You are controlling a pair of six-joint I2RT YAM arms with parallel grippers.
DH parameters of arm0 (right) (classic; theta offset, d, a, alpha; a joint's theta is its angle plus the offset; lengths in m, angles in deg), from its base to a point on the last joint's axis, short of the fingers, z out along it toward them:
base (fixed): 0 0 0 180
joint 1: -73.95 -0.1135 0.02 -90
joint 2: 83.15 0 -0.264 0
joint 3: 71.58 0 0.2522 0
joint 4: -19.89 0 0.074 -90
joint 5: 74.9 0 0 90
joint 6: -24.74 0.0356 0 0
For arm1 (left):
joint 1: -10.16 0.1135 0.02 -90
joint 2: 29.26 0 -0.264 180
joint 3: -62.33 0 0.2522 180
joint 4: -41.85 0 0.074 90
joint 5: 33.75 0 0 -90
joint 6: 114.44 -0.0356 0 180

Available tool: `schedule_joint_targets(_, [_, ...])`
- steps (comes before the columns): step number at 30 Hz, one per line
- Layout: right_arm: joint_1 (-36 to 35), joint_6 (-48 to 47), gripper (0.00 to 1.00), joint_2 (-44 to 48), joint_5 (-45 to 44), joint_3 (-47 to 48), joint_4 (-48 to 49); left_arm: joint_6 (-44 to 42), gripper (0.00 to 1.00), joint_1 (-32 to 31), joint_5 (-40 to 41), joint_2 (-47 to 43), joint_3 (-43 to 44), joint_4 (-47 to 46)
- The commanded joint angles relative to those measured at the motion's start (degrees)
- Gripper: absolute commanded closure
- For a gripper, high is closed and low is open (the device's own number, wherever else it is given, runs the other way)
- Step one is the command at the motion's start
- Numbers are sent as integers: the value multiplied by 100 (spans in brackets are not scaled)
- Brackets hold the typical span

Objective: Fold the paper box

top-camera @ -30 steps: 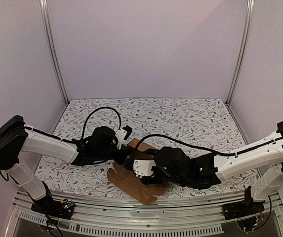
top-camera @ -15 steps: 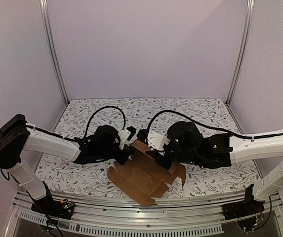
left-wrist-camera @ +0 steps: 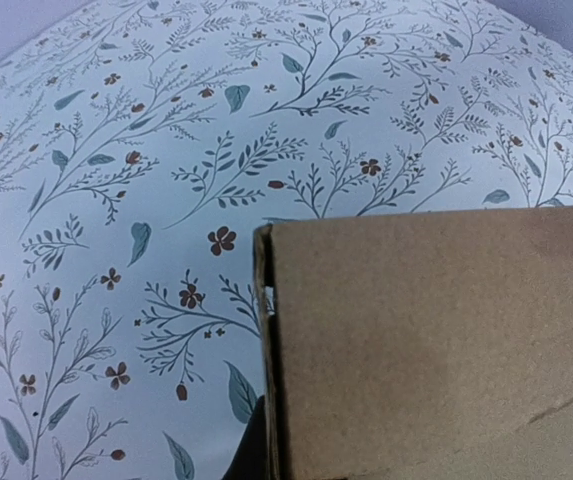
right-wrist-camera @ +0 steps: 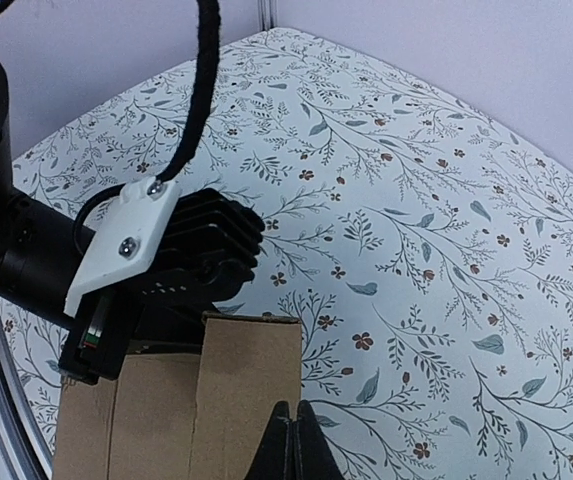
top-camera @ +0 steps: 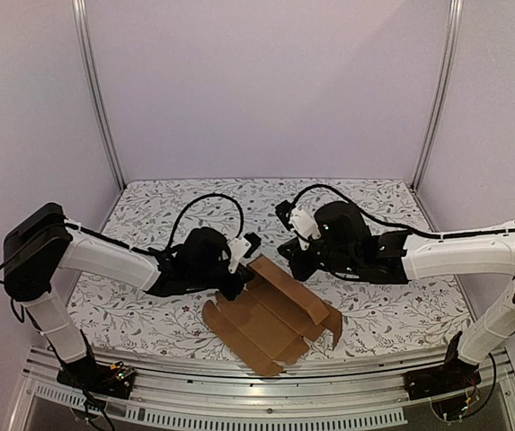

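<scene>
The paper box lay near the front middle of the table, spread out as a creased brown sheet and not yet a carton. Most of its panels rested flat. Only the far panel stood raised along its fold, and a side flap on the right was turned up.

The left gripper sat at the sheet's far left corner, its fingers pressed together on the raised cardboard edge, as far as its wrist view showed. The right gripper hung just beyond the far panel's upper corner with its fingers pressed together on nothing; whether it touched the cardboard could not be told.

By the look of it, the folding was at an early stage: one wall was up, while the other walls, the end flaps and the tabs were all left to do.
</scene>
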Motion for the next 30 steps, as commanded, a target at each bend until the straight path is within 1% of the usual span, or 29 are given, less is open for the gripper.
schedule_joint_targets(1, [100, 669, 100, -408, 138, -191, 713, -46, 100, -108, -114, 196, 159, -128])
schedule_joint_targets(4, [109, 828, 100, -604, 269, -226, 1041, -3, 100, -127, -90, 247, 134, -266])
schedule_joint_targets(15, [213, 1039, 100, -1244, 491, -15, 1389, 104, 100, -156, -62, 490, 63, -588])
schedule_joint_targets(30, [235, 1182, 100, -1733, 715, 161, 1549, 231, 99, -291, 176, 569, -128, -931])
